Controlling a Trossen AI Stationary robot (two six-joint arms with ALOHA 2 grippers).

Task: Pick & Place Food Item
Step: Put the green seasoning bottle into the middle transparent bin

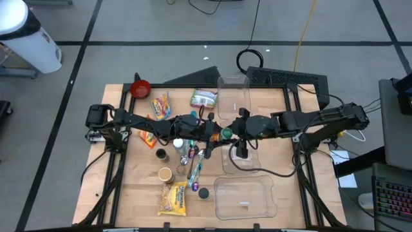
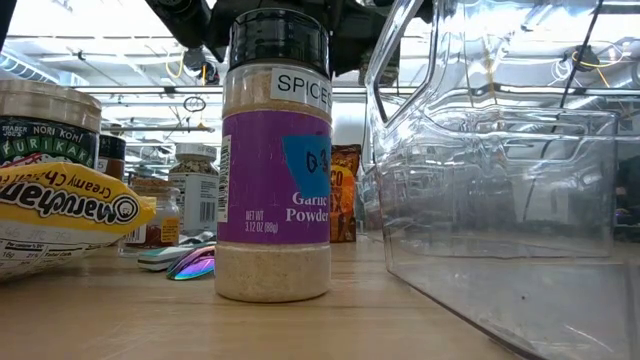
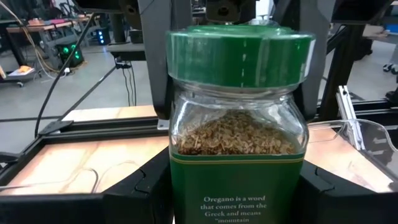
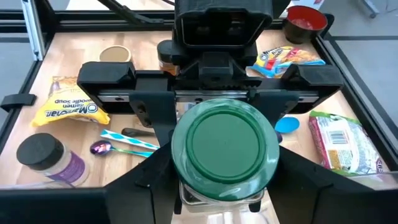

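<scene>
the oregano jar [image 3: 239, 134] hangs in the air over the middle of the surface [image 1: 141, 187], caught between your two arms. your left claw [image 3: 233, 186] is clenched around its glass body, and your right claw [image 4: 217, 180] sits over the green lid [image 4: 225, 148], fingers on either side and touching it; whether that second grip is firm yet, you cannot tell. this looks like a handover, so next make sure the right claw truly holds the jar before you let the left one release, then carry it to a clear bin [image 1: 243, 196]. below and beside you lie a soup packet [image 4: 67, 107], a garlic powder shaker [image 2: 274, 160], a spoon [image 4: 127, 140] and a snack bag [image 4: 343, 140]. the arms are close together, so back away slowly and keep height.
</scene>
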